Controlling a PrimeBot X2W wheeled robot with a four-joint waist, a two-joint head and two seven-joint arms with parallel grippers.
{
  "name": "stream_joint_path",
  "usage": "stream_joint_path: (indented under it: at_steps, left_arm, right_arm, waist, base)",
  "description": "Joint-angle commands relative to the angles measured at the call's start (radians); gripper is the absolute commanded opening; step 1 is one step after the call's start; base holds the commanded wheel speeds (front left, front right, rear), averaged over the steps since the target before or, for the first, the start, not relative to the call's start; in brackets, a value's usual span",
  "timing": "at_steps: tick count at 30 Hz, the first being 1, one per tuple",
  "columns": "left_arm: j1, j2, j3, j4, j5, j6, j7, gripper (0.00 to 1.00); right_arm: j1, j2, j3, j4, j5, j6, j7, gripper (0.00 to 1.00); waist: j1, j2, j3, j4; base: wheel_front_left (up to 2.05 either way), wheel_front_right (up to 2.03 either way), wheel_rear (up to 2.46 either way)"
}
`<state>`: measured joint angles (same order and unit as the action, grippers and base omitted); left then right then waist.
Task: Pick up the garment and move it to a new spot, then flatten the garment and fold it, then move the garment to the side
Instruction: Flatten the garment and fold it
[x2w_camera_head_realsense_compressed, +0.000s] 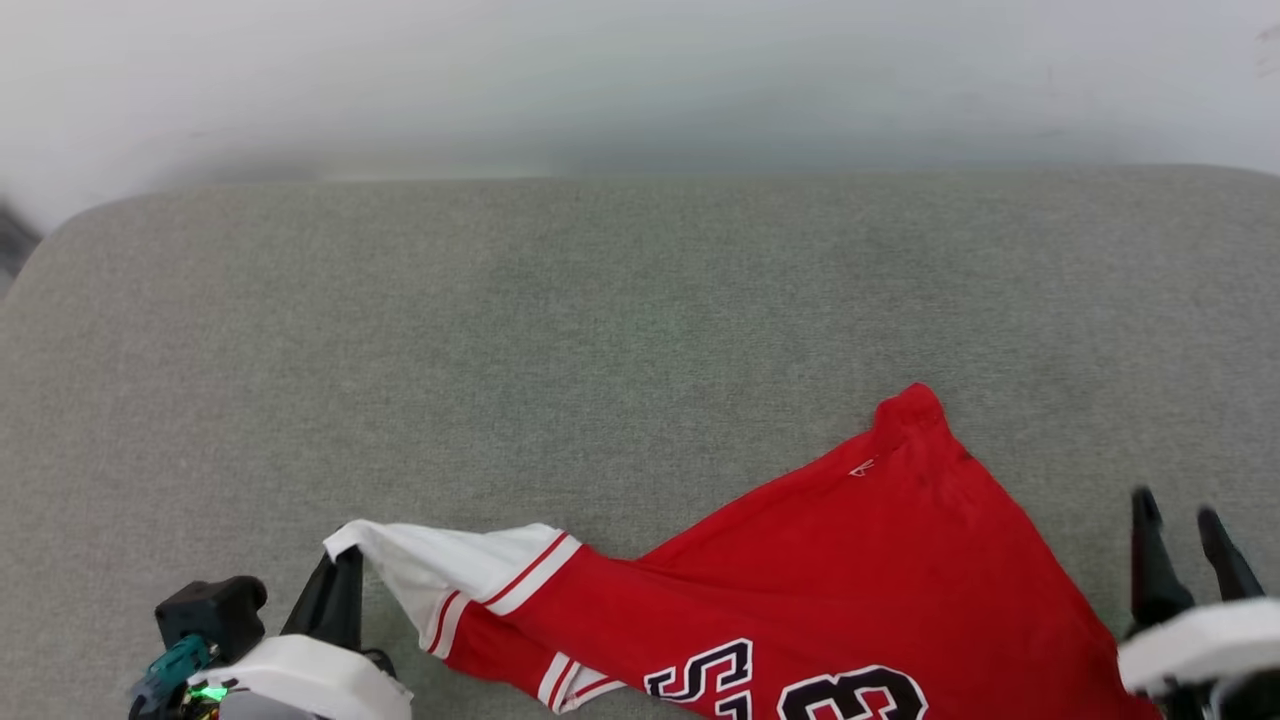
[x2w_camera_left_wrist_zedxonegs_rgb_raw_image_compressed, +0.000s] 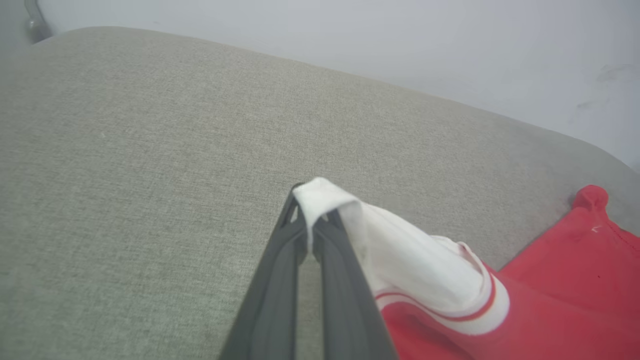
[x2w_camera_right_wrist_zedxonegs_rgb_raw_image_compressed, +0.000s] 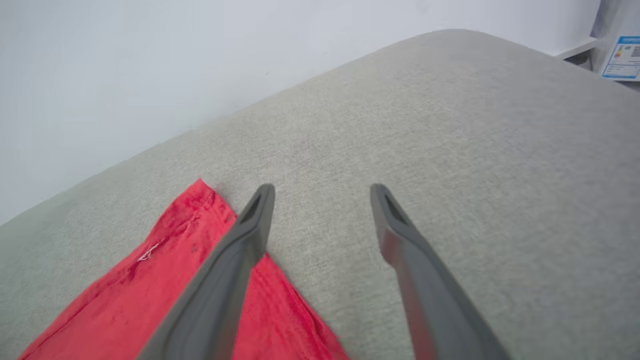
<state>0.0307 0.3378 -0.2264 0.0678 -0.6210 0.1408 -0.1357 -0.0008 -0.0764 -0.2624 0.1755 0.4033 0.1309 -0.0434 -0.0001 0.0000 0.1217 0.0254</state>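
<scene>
The garment (x2w_camera_head_realsense_compressed: 850, 570) is a red jersey with white sleeves, striped trim and black "23" lettering, spread across the lower middle and right of the grey cushioned surface (x2w_camera_head_realsense_compressed: 600, 330). My left gripper (x2w_camera_head_realsense_compressed: 345, 562) is shut on the tip of the white sleeve (x2w_camera_left_wrist_zedxonegs_rgb_raw_image_compressed: 330, 200), which is pulled out to the left. The sleeve drapes over the fingertips in the left wrist view. My right gripper (x2w_camera_head_realsense_compressed: 1178, 512) stands open with nothing between its fingers, just right of the garment's red edge (x2w_camera_right_wrist_zedxonegs_rgb_raw_image_compressed: 200, 280). Its left finger (x2w_camera_right_wrist_zedxonegs_rgb_raw_image_compressed: 250, 225) hangs beside the red cloth.
A pale wall (x2w_camera_head_realsense_compressed: 640, 80) rises behind the grey surface's rounded far edge. A white shelf with a blue label (x2w_camera_right_wrist_zedxonegs_rgb_raw_image_compressed: 622, 57) shows past the surface's far right corner in the right wrist view.
</scene>
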Motion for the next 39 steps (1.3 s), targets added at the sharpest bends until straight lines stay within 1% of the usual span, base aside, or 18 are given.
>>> stream_joint_path:
  at_steps: [1,4,6,8,9,12,15,16,19,22,28,29,30,31,33,35,36,39]
  left_arm:
    - [-0.012,-0.002,-0.002,-0.006,0.005,0.000,0.000,0.00]
    - [-0.037,-0.012,-0.023,-0.029,0.015,-0.007,0.002,0.00]
    - [-0.057,-0.022,-0.040,-0.043,0.021,-0.011,0.001,0.00]
    - [-0.078,-0.029,-0.053,-0.053,0.030,-0.017,-0.004,0.00]
    - [-0.102,-0.040,-0.065,-0.059,0.034,-0.024,-0.010,0.00]
    - [-0.133,-0.053,-0.079,-0.055,0.039,-0.035,-0.019,0.00]
    - [-0.165,-0.064,-0.093,-0.049,0.043,-0.048,-0.029,0.00]
    - [-0.165,-0.064,-0.093,-0.049,0.043,-0.048,-0.029,0.00]
    - [-0.190,-0.073,-0.100,-0.042,0.046,-0.058,-0.041,0.00]
    - [-0.209,-0.080,-0.103,-0.036,0.044,-0.064,-0.051,0.00]
    - [-0.228,-0.087,-0.112,-0.013,0.042,-0.078,-0.063,0.00]
    - [-0.229,-0.086,-0.112,-0.008,0.040,-0.079,-0.065,0.00]
    - [-0.231,-0.086,-0.110,-0.002,0.038,-0.083,-0.068,0.00]
    - [-0.232,-0.086,-0.111,0.002,0.037,-0.085,-0.071,0.00]
    - [-0.231,-0.086,-0.111,0.010,0.035,-0.086,-0.071,0.00]
    - [-0.227,-0.085,-0.112,0.016,0.032,-0.085,-0.069,0.00]
    - [-0.224,-0.082,-0.111,0.020,0.030,-0.084,-0.067,0.00]
    - [-0.218,-0.068,-0.099,0.025,0.024,-0.076,-0.061,0.00]
  right_arm:
    - [-0.022,-0.010,0.005,0.003,0.004,0.000,0.000,1.00]
    - [-0.132,-0.058,0.080,0.077,0.025,0.000,0.056,1.00]
    - [-0.209,-0.105,0.134,0.119,0.049,0.000,0.133,1.00]
    - [-0.281,-0.154,0.189,0.148,0.078,0.000,0.237,1.00]
    - [-0.345,-0.208,0.246,0.169,0.100,0.000,0.360,1.00]
    - [-0.421,-0.280,0.329,0.176,0.140,0.000,0.554,1.00]
    - [-0.480,-0.342,0.404,0.163,0.153,0.000,0.699,1.00]
    - [-0.480,-0.342,0.404,0.163,0.153,0.000,0.699,1.00]
    - [-0.521,-0.378,0.479,0.153,0.163,0.000,0.773,1.00]
    - [-0.546,-0.400,0.540,0.177,0.183,0.000,0.821,1.00]
    - [-0.516,-0.389,0.664,0.268,0.261,0.001,0.942,1.00]
    - [-0.514,-0.386,0.674,0.277,0.278,0.001,0.952,0.81]
    - [-0.511,-0.384,0.684,0.287,0.289,0.001,0.968,0.24]
    - [-0.510,-0.384,0.694,0.291,0.292,0.001,0.977,0.00]
    - [-0.518,-0.386,0.707,0.293,0.306,0.001,0.986,0.00]
    - [-0.537,-0.389,0.701,0.286,0.310,0.001,0.959,0.00]
    - [-0.550,-0.390,0.694,0.276,0.314,0.001,0.938,0.00]
    - [-0.602,-0.387,0.637,0.262,0.290,0.001,0.815,0.00]
  waist:
    - [0.0001,0.0000,0.012,0.011]
    - [0.0001,0.0000,0.044,0.033]
    - [0.0001,0.0000,0.067,0.052]
    - [0.0001,0.0000,0.090,0.072]
    - [0.0001,0.0000,0.115,0.092]
    - [0.0001,0.0000,0.145,0.117]
    - [0.0001,0.0000,0.175,0.139]
    - [0.0001,0.0000,0.175,0.139]
    - [0.0001,0.0000,0.204,0.150]
    - [0.0001,0.0000,0.235,0.157]
    - [0.0001,0.0000,0.268,0.164]
    - [0.0001,0.0000,0.269,0.163]
    - [0.0001,0.0000,0.269,0.162]
    - [0.0001,0.0000,0.268,0.161]
    - [0.0001,0.0000,0.264,0.159]
    - [0.0001,0.0000,0.255,0.156]
    - [0.0001,0.0000,0.248,0.154]
    - [0.0001,0.0000,0.219,0.141]
  base:
    - [0.00,0.00,0.00]
    - [0.00,0.00,0.00]
    - [0.00,0.00,0.00]
    - [0.00,0.00,0.00]
    - [0.00,0.00,0.00]
    - [0.00,0.00,0.00]
    - [0.00,0.00,0.00]
    - [0.00,0.00,0.00]
    - [0.00,0.00,0.00]
    - [0.00,0.00,0.00]
    - [0.00,0.00,0.00]
    - [0.00,0.00,0.00]
    - [0.00,0.00,0.00]
    - [0.00,0.00,0.00]
    - [0.00,0.00,0.00]
    - [0.00,0.00,0.00]
    - [0.00,0.00,0.00]
    - [0.00,0.00,0.00]
